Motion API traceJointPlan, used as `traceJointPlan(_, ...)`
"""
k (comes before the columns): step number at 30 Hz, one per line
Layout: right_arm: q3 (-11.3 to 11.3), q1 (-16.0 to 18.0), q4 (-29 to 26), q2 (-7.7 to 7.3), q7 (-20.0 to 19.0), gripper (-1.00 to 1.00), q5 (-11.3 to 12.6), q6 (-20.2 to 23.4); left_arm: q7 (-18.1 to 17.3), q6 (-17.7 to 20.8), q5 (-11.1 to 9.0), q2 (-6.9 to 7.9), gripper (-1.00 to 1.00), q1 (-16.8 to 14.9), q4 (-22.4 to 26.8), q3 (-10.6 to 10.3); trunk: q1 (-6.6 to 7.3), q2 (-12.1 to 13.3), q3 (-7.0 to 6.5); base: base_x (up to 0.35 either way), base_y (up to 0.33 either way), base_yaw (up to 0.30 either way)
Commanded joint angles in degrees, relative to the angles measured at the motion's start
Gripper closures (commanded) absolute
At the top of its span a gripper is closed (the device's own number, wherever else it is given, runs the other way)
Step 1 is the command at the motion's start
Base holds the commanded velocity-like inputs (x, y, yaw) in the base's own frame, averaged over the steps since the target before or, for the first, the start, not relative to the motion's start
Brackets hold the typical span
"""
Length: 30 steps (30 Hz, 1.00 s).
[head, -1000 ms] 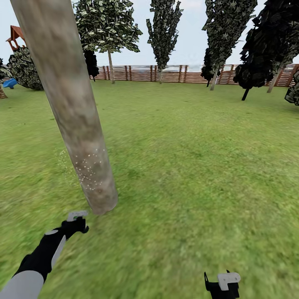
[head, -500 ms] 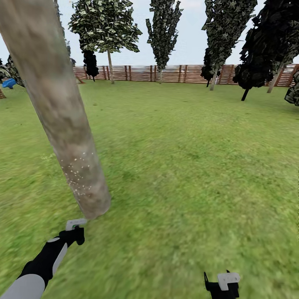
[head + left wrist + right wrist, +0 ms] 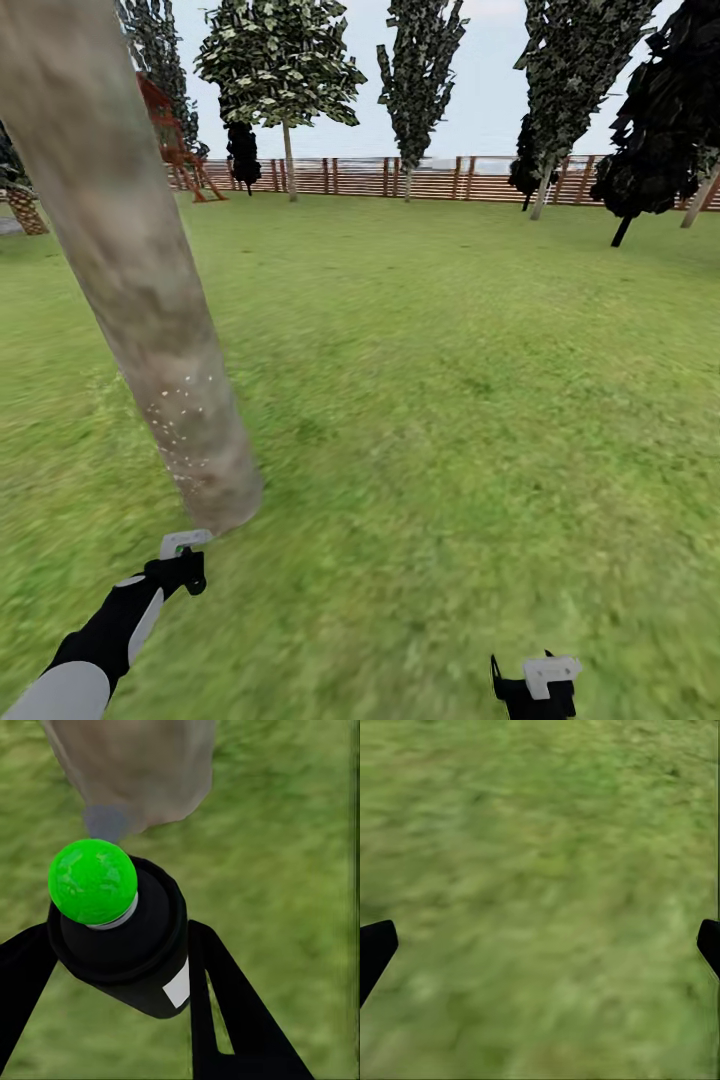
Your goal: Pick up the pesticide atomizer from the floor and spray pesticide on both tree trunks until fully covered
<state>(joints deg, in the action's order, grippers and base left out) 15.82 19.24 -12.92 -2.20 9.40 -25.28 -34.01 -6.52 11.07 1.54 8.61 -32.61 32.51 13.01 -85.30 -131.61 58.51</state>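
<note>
- The left gripper (image 3: 112, 967) was clamped on the pesticide atomizer (image 3: 124, 937), a black finger (image 3: 240, 1020) pressed against each side of its dark body, with the green ball top pointing toward the foot of the tree trunk (image 3: 135, 765).
- From the head view that left gripper (image 3: 180, 560) sat low on the left, at the end of a black and grey arm, just short of the base of the trunk (image 3: 140, 280).
- The trunk stood thick and mottled grey-brown, leaning across the left of the view, and a patch of fine white pesticide (image 3: 180, 420) specks dotted its lower part.
- The right gripper (image 3: 540, 937) was spread wide, only its two dark fingertips at the edges of the picture, with nothing between them but blurred grass.
- In the head view the right gripper (image 3: 535, 685) hung near, low on the right, well apart from the trunk.
- The floor (image 3: 450, 400) was green lawn all around, running far back to a brown slatted fence (image 3: 420, 178).
- Several tall trees (image 3: 285, 70) stood along the fence, and a red wooden play frame (image 3: 170, 140) showed at the far left.
</note>
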Motion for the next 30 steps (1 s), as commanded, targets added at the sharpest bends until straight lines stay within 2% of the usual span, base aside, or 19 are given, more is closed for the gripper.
traceJointPlan(1,0.0,-0.02,0.0,0.0,0.0,-1.0,0.01,0.0,-0.01,0.0,-0.03,0.0,1.0,0.0,0.01,0.0,0.0,0.0,0.0,0.088,-0.247,0.001)
traceJointPlan(4,0.0,-0.03,0.0,0.0,0.0,-1.0,0.0,0.0,-0.03,-0.01,-0.11,0.0,1.0,0.0,0.02,0.0,0.0,0.0,0.0,0.024,-0.265,0.0)
traceJointPlan(8,0.0,-0.01,0.0,0.0,0.0,-1.0,-0.01,0.0,-0.07,-0.08,-1.92,0.0,1.0,0.0,0.07,-0.07,0.0,0.0,0.0,0.002,-0.272,0.0)
traceJointPlan(14,0.0,0.0,0.0,0.0,0.0,-1.0,0.01,0.0,-0.07,-0.01,-2.24,0.0,1.0,0.0,0.16,-0.09,0.0,0.0,0.0,0.075,-0.26,0.044)
traceJointPlan(30,0.0,-0.01,0.0,0.0,0.0,-1.0,0.0,0.0,0.01,0.0,-2.25,-0.08,1.0,0.0,-0.02,-0.07,0.0,0.0,0.0,0.238,-0.198,0.268)
